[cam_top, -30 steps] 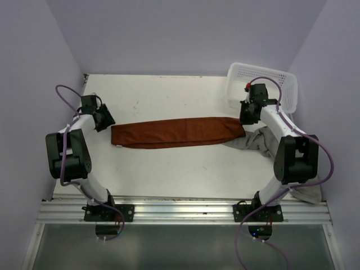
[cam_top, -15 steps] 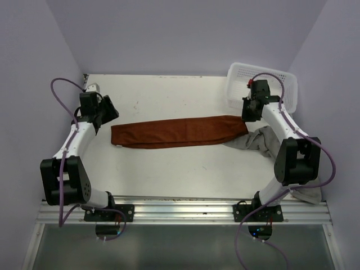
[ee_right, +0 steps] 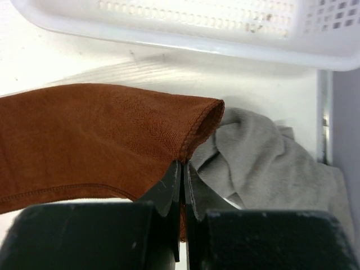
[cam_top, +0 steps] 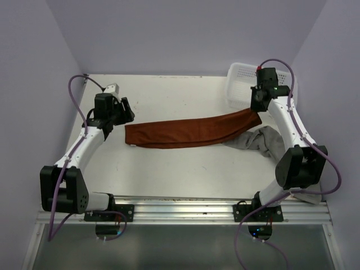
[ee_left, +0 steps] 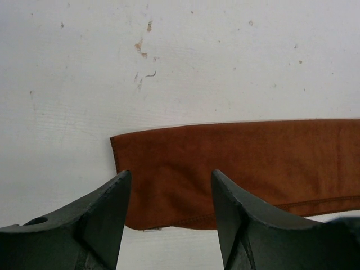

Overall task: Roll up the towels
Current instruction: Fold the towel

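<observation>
Tightly right hand clamped end of rust-brown towel, grey towel just beside; left hand hung open above other end.

The left arm is stretching forward and inward from its base, its claw pointing toward the right and holding its fingers well apart. The right arm is rising tall and leaning far forward, its claw aiming down, fingers pressing together and pinching one end of the rust-brown towel.
</observation>
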`<action>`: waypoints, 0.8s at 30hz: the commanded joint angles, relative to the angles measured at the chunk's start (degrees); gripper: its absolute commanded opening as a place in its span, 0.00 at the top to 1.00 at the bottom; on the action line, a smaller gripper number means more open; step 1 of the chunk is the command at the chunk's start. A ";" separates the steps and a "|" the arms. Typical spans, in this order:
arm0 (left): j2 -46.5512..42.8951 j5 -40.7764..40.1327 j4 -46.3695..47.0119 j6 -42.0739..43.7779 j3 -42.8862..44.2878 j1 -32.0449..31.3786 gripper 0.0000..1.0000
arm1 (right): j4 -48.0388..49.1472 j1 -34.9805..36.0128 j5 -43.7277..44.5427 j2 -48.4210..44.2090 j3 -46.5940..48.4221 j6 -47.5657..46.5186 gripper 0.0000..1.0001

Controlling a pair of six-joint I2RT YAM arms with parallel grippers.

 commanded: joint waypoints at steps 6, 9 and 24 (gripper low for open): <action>-3.97 -0.32 1.78 1.92 0.46 -2.64 0.37 | -5.31 -0.15 5.49 -1.94 7.94 -2.26 1.00; -4.50 -0.23 2.22 2.28 0.28 -3.79 0.36 | -6.02 0.55 5.14 -1.85 9.60 -2.25 1.00; -7.57 -7.96 0.56 3.33 0.90 -4.76 0.36 | -12.87 20.85 -0.93 10.61 29.47 4.59 1.00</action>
